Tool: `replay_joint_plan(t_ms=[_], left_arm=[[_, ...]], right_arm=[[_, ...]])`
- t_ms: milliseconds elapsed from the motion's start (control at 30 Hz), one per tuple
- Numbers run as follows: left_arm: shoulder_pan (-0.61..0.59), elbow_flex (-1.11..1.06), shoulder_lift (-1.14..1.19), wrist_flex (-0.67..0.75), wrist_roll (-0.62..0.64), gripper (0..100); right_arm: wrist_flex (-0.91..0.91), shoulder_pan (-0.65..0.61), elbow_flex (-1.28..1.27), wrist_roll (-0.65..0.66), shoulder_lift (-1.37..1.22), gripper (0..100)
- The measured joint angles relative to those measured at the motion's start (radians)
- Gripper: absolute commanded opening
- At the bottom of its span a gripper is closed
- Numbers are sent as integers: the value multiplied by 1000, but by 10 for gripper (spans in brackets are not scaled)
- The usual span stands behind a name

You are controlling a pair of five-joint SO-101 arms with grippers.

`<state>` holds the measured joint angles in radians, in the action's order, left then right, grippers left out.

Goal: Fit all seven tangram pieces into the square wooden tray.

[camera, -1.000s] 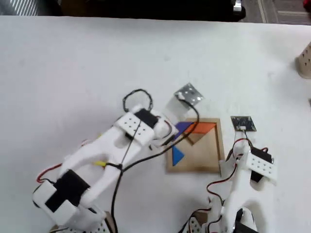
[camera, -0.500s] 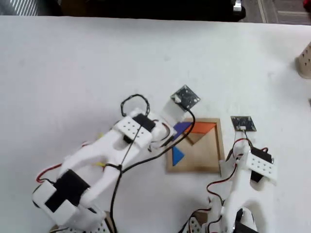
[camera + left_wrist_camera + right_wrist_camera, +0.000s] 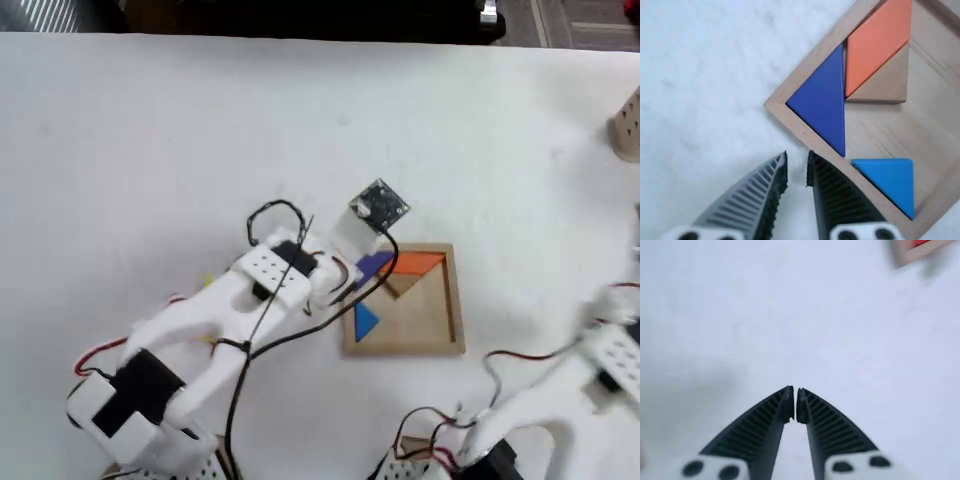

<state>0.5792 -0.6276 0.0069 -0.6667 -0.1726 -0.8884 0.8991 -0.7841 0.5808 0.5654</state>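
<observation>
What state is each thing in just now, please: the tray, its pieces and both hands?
wooden tray, partly filled
dark blue triangle, flat in a tray corner
orange piece, flat in the tray beside it
light blue triangle, flat in the tray
left hand, open a crack, empty
right hand, shut, empty

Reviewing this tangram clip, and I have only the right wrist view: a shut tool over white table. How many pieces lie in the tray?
Observer: Four, as far as I can tell: a dark blue triangle, an orange piece, a wood-coloured triangle and a light blue triangle lie in the tray.
Operator: Where is the left tool?
Observer: The left tool is just outside the tray's corner nearest the dark blue triangle, holding nothing.
Operator: And my arm, seen from above?
Observer: The right arm is to the right of the tray, apart from it.
</observation>
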Motion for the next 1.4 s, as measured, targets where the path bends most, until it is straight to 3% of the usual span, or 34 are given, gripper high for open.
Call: replay_joint_plan(t_ms=[200, 433, 933, 1167, 1400], left_arm=[[-11, -12, 0, 23, 0, 95], [-43, -12, 0, 52, 0, 95], [-44, -12, 0, 52, 0, 95], [-44, -46, 0, 81, 0, 94], [-44, -46, 0, 89, 0, 94]], right_arm=[[100, 166, 311, 69, -222, 21], [107, 305, 867, 78, -681, 21], [127, 428, 2004, 89, -1639, 21], [235, 431, 2260, 89, -1966, 21], [247, 431, 2285, 75, -2044, 22]])
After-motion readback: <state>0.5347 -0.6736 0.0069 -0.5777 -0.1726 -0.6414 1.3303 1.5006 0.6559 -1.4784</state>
